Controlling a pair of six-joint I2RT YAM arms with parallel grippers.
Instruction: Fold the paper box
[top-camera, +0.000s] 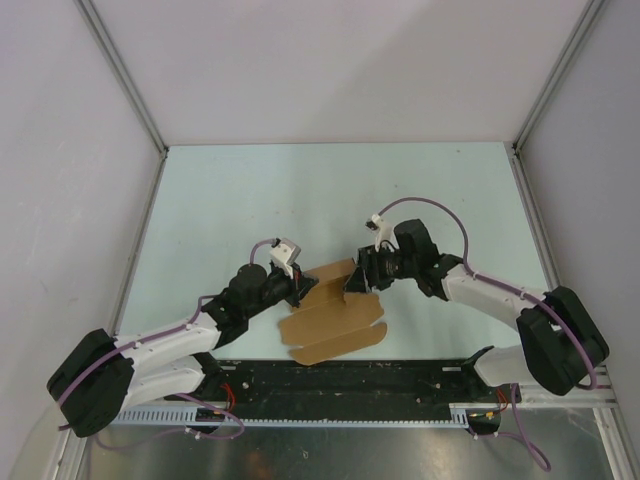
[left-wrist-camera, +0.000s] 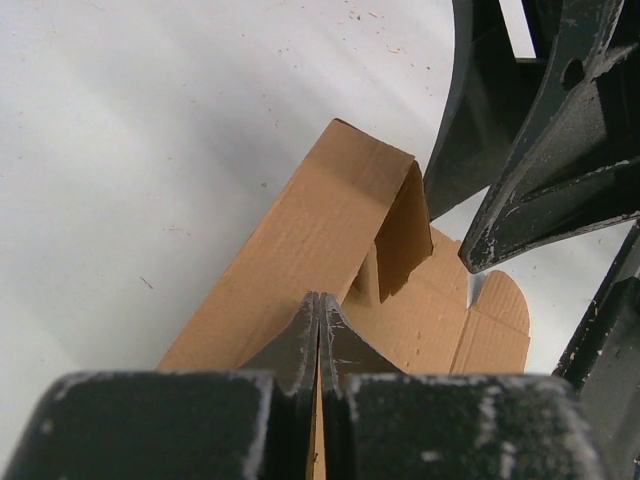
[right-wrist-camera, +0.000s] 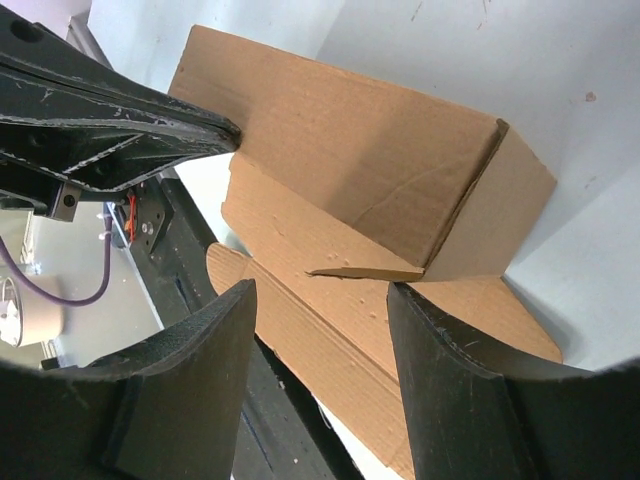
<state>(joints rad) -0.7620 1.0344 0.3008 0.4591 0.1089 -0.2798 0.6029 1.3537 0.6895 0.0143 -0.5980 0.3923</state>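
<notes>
a side wall of the paper box (top-camera: 335, 322) is held upright, clamped in the left gripper (left-wrist-camera: 318, 330). the right gripper (right-wrist-camera: 320, 292) is spread apart, the end flap just ahead; pressing that flap inward seems called for next.

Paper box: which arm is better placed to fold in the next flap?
Right, probably: the right claw hangs open, facing the end flap of the paper box; the left claw is shut on its upright wall, holding it up.

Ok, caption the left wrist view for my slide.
Left tool clamped on the upturned panel of a partly folded plain brown cardboard box.
</notes>
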